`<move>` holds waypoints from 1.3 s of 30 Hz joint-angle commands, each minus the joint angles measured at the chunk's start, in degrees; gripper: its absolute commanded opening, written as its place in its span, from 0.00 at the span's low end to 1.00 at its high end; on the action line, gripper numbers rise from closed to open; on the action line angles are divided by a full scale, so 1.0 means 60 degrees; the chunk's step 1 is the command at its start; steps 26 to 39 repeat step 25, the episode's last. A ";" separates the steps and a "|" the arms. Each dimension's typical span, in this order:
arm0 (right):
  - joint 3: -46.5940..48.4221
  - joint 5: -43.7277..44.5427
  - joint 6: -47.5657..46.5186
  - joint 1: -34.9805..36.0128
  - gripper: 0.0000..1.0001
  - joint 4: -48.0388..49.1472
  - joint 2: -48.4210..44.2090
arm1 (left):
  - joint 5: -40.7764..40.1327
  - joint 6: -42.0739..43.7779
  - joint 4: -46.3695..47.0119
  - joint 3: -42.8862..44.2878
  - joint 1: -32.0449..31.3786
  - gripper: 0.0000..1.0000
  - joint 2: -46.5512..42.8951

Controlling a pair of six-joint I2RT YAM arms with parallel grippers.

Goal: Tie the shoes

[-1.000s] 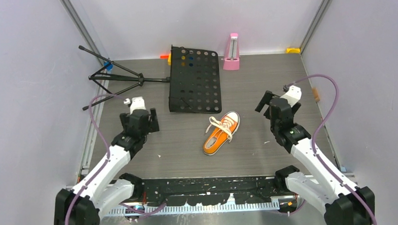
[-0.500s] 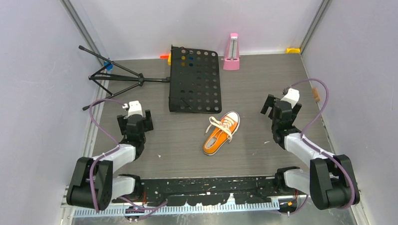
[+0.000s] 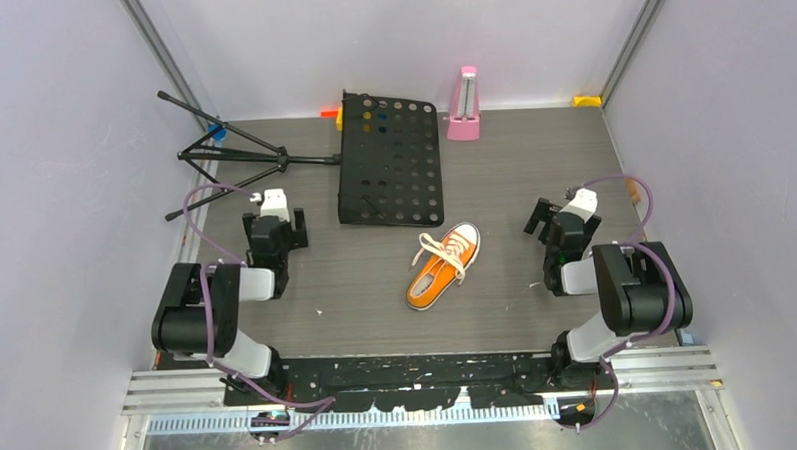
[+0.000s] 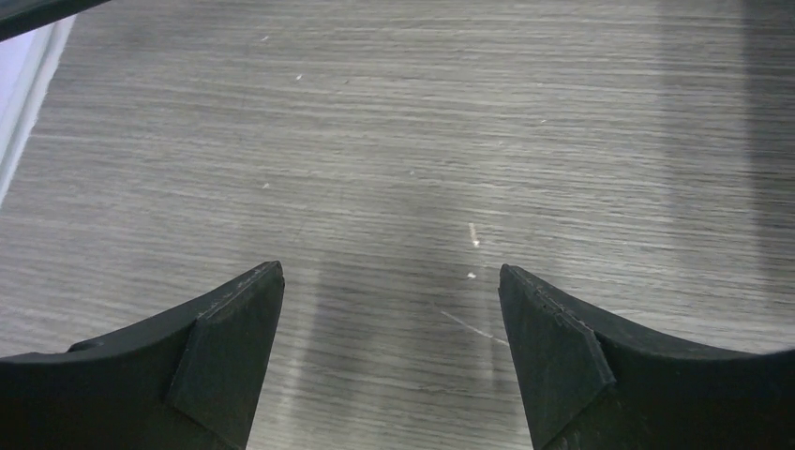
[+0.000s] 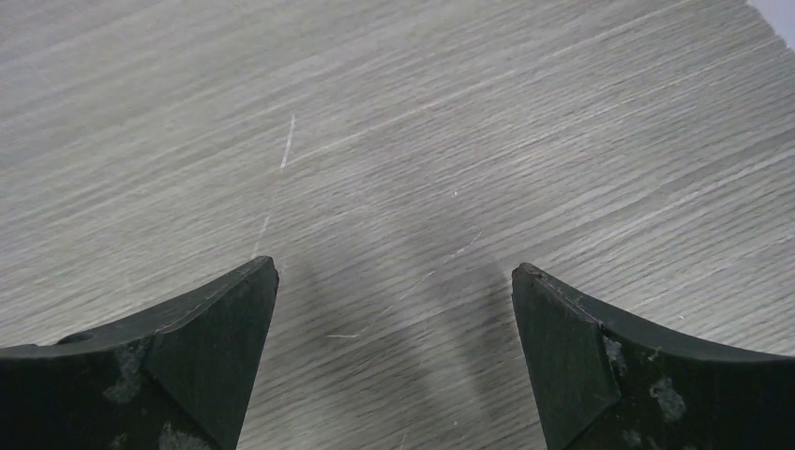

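Top external: sneaker [image 3: 444,266] mid-table, toe near black panel [image 3: 389,160] edge; L fingers [image 4: 225,361], R fingers [image 5: 202,352] apart, far off.

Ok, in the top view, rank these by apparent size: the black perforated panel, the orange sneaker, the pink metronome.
1. black perforated panel
2. orange sneaker
3. pink metronome, smallest, though it stands farthest back, which shrinks it somewhat
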 commanded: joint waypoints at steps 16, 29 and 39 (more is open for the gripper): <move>0.0653 -0.0207 -0.0228 -0.0119 0.96 0.0888 0.0446 | 0.0952 0.0115 0.2023 -0.0272 0.0081 1.00 0.0279; 0.0653 -0.0214 -0.0226 -0.0119 0.96 0.0878 0.0446 | 0.0947 0.0115 0.2001 -0.0270 0.0080 1.00 0.0272; 0.0653 -0.0214 -0.0226 -0.0119 0.96 0.0878 0.0446 | 0.0947 0.0115 0.2001 -0.0270 0.0080 1.00 0.0272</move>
